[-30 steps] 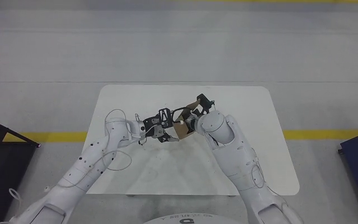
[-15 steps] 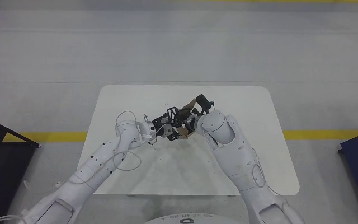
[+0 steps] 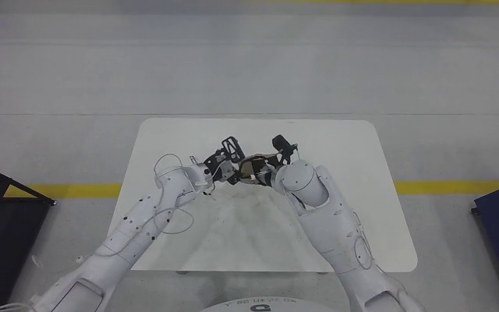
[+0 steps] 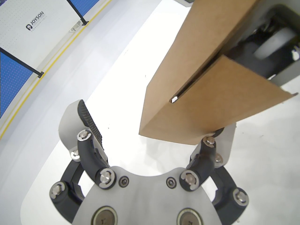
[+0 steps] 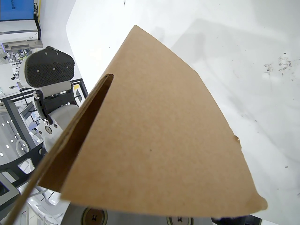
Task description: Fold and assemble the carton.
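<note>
L gripper swung up, now apart, pad touching carton; R gripper state can't tell; fold pending.

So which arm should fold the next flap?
Left. The left gripper is open, one finger touching the carton at its lower flap, while the right gripper looks busy holding the carton up.

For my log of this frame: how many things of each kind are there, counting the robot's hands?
Brown cardboard carton: 1
White table: 1
Robot hands: 2 (left hand, right hand)
Total: 4
</note>
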Action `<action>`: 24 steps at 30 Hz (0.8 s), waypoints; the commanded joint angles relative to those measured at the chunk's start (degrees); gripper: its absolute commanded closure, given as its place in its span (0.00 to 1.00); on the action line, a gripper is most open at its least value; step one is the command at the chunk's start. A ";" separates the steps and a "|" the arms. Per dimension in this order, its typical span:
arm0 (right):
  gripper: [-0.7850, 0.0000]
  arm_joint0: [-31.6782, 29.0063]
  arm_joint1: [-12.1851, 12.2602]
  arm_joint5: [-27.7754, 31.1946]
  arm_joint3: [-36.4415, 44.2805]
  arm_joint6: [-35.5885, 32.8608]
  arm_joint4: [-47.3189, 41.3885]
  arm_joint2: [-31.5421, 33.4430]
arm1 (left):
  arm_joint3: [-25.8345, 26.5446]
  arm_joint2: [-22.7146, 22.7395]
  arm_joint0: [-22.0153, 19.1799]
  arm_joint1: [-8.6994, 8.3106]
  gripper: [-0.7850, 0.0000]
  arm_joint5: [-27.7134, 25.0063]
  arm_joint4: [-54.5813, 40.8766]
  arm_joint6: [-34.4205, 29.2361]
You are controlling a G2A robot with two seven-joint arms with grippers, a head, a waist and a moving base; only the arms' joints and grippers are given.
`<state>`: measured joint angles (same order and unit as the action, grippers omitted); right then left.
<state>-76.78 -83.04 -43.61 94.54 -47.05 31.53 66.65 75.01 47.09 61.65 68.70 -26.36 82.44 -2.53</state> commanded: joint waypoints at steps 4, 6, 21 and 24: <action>1.00 -2.78 1.02 1.28 4.48 -2.55 1.47 0.88 | 1.08 0.88 0.80 -1.09 0.00 -3.89 6.05 -0.16; 1.00 -4.70 1.17 0.92 6.85 -0.33 -0.04 2.74 | 1.91 0.92 1.11 -1.49 0.00 -6.04 8.30 -0.15; 1.00 -11.76 3.31 11.49 14.31 2.29 7.55 1.90 | 4.69 9.15 5.51 -4.27 0.00 -9.75 8.93 7.70; 1.00 -13.02 3.79 13.83 15.87 2.73 10.26 1.87 | 5.51 11.25 6.74 -4.70 0.00 -8.93 7.66 7.09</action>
<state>-89.51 -79.39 -30.22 109.83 -44.47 41.16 68.27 80.13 57.59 67.95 64.14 -35.63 90.64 4.81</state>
